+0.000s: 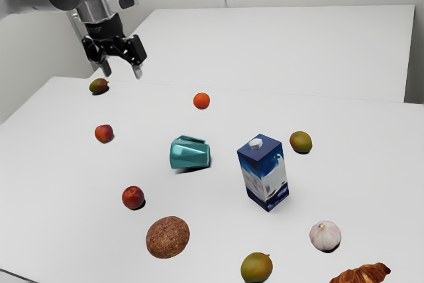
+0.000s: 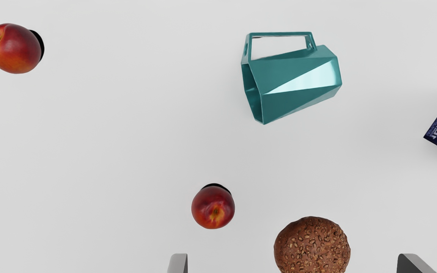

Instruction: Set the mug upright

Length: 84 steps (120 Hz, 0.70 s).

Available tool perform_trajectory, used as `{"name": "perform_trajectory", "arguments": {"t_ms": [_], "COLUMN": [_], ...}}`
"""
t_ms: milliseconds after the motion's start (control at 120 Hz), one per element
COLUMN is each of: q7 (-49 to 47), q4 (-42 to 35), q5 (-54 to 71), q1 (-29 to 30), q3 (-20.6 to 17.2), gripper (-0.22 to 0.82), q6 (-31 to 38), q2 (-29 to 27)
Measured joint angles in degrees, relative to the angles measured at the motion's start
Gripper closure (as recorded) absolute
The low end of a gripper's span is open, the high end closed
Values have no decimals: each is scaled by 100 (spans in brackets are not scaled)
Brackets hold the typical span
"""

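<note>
Mug (image 1: 189,154) on its side on the table (image 1: 59,197), to the exterior view's left of the milk carton (image 1: 265,173), mouth turned away; gripper (image 1: 122,71) wide open, empty, at that view's far left. Remaining, by this pose: grasping, righting, releasing.

The exterior view looks down across the table (image 1: 63,197) from high at the hand's (image 1: 122,71) side, well apart from it. The wrist view looks steeply down from the hand itself, closer in; both take in the mug (image 2: 298,79), two red fruits (image 2: 213,207), the bread (image 2: 312,246) and part of the carton (image 1: 265,170).
</note>
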Motion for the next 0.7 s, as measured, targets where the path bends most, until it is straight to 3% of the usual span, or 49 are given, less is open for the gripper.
{"name": "perform_trajectory", "arguments": {"t_ms": [25,58,142,333,700], "q7": [42,94,211,423,676], "q4": [657,1167,1638,1440,-1815], "q5": [-74,-152,-275,-327,-1180], "q1": [-610,-876,-986,-1055,-964], "q3": [669,1194,1686,1799,1856], "gripper": [0,0,0,0,0], "q6": [-5,-11,-19,217,2152], "q2": [734,1325,1862,1957,822]}}
